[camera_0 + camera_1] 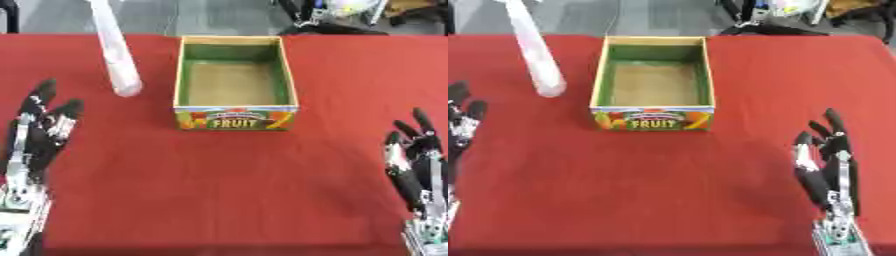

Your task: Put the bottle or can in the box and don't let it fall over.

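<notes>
Here, a red surface fills most of the frame, with an open cardboard box standing at upper centre; its inner walls are green, its floor is bare brown, and the near face carries fruit pictures and the word FRUIT. Left of the box, in the upper left of the frame, a long pale, whitish object reaches down from the top edge, its rounded lower end close to the surface and apart from the box; what it is cannot be told, and no bottle or can is discernible anywhere. The left hand is held up at the lower left, fingers straight and pointing up, holding nothing. The right hand is held up at the lower right, fingers likewise extended upward and empty. Both hands lie well apart from the box
</notes>
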You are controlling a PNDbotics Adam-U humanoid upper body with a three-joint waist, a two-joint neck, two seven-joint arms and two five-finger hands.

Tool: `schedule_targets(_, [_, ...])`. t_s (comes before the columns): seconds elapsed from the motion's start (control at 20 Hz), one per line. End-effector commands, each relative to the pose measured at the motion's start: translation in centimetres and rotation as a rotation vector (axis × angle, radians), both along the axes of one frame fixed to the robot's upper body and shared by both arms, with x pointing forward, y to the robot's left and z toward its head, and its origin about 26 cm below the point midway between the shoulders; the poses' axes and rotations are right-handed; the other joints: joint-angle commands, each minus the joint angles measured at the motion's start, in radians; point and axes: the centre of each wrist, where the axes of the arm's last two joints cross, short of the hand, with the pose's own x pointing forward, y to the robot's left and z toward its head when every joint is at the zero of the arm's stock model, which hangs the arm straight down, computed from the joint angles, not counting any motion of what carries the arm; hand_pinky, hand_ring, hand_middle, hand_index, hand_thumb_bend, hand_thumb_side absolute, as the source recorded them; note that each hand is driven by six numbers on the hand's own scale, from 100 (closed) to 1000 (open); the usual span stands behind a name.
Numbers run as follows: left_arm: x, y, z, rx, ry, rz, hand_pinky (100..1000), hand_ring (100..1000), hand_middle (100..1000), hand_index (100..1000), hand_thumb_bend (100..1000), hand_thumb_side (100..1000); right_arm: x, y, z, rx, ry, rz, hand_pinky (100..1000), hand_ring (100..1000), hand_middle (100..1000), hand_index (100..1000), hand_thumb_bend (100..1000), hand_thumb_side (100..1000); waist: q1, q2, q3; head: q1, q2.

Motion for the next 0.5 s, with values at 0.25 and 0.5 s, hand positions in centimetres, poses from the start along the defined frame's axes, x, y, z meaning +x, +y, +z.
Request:
schedule_targets(0.25, [2.5, 2.5, 3.1, 0.056, -0.026, 0.073, 892, 1000, 940, 911, 698, 587, 0.1, -0.5, 0.5, -0.016, -0.014, 0.002, 797, 874, 1000, 967, 100, 470, 0.003, -0.017, -0.004, -0.002, -0.01])
schedule_targets(0.5, [5.5, 3.4, 3.3, 0.044, 0.027, 0.105, 894, 1000, 943, 911, 716, 588, 0.1, -0.4, 0.5, -0.013, -0.012, 0.008, 797, 874, 1000, 967, 100, 470, -0.001, -0.015, -0.014, -0.002, -0.012])
